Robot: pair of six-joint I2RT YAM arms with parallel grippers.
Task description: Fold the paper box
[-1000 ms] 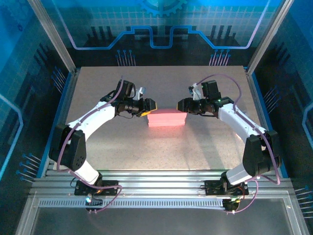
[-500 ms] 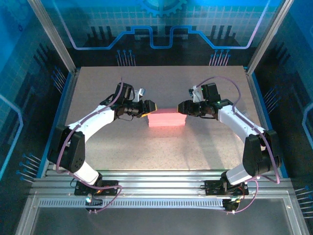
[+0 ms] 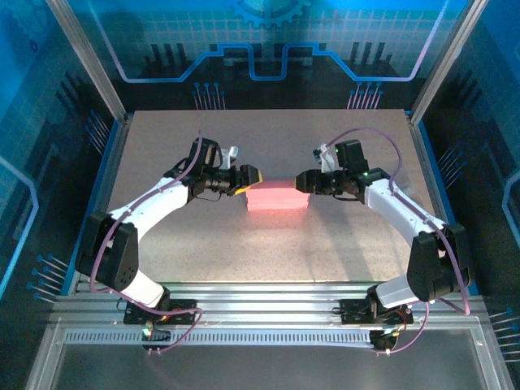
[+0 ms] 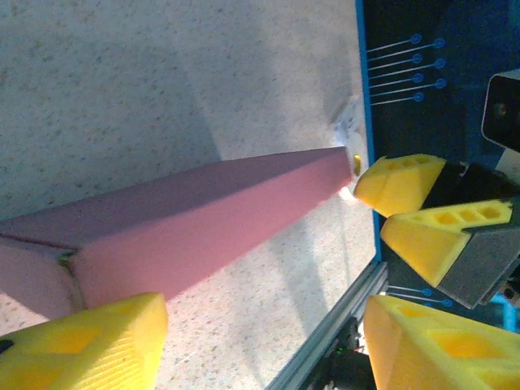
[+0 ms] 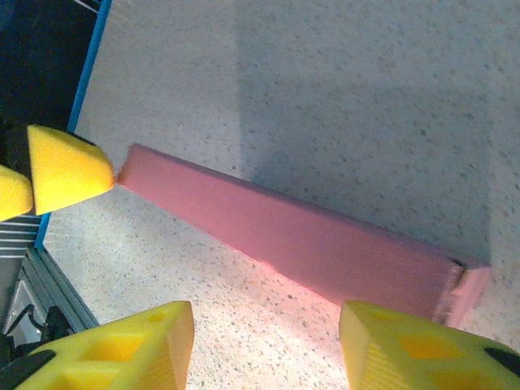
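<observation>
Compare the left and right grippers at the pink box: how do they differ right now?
From above, the left gripper sits at the left end of the paper box, and the right gripper sits at its right end. A yellow finger shows on the left gripper from above, while the right gripper looks dark there. Shared: both are open, well above the table, facing each other along the box, and neither is clamped on it.
</observation>
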